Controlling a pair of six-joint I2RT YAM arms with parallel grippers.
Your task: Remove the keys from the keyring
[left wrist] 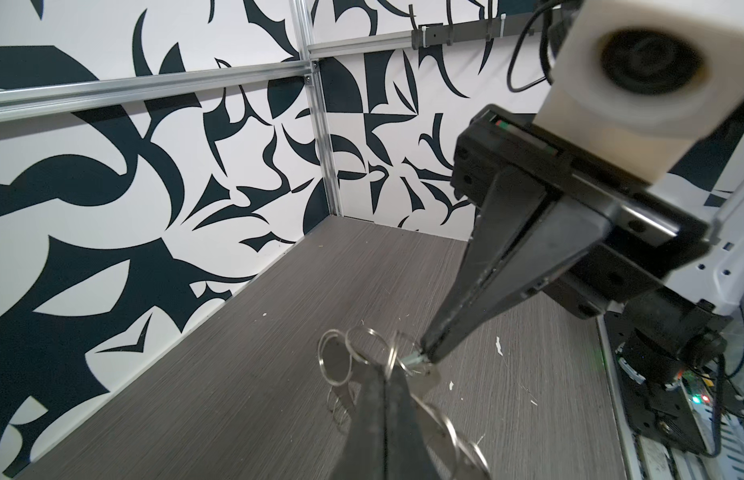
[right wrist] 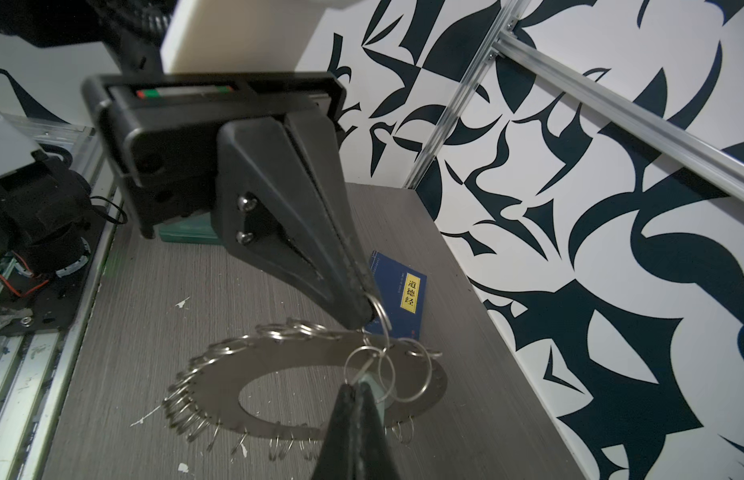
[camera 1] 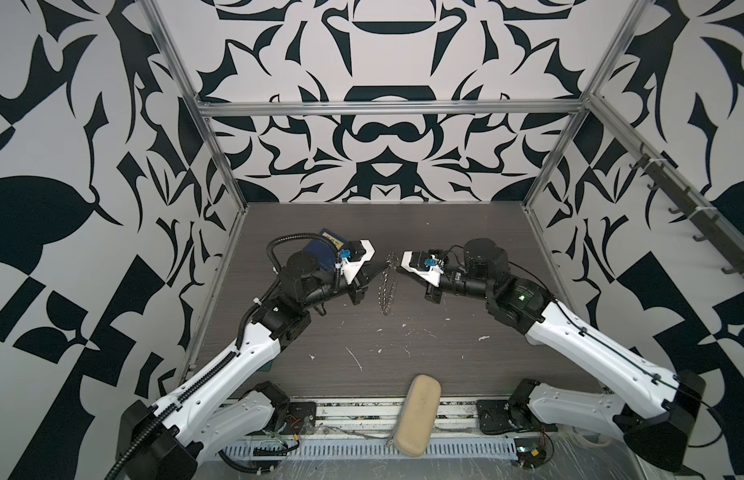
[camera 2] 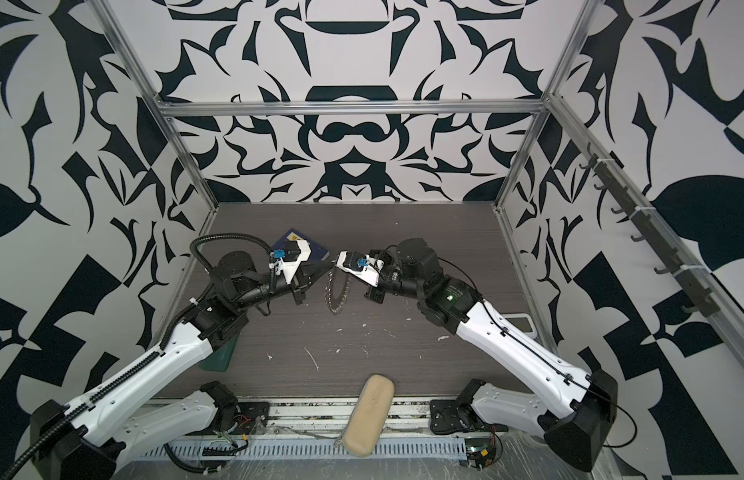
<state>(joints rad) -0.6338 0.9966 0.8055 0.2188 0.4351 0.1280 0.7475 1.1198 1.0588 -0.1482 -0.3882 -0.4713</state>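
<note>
Left gripper (camera 1: 381,269) is pinched shut on a split ring (right wrist: 388,316) of the keyring (camera 1: 389,286), up over the middle of the tabletop (camera 1: 403,232). Both top views only catch the keyring edge-on; the right wrist view shows its flat face and centre hole. The right gripper (camera 1: 399,270) is clamped on the keys (right wrist: 380,402), and the mint tag shows in that wrist view.

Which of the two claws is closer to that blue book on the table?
Left. The left gripper, shut on the keyring, has the blue book lying by its wrist. The right gripper, shut on the keys, faces it from the side away from the book.
</note>
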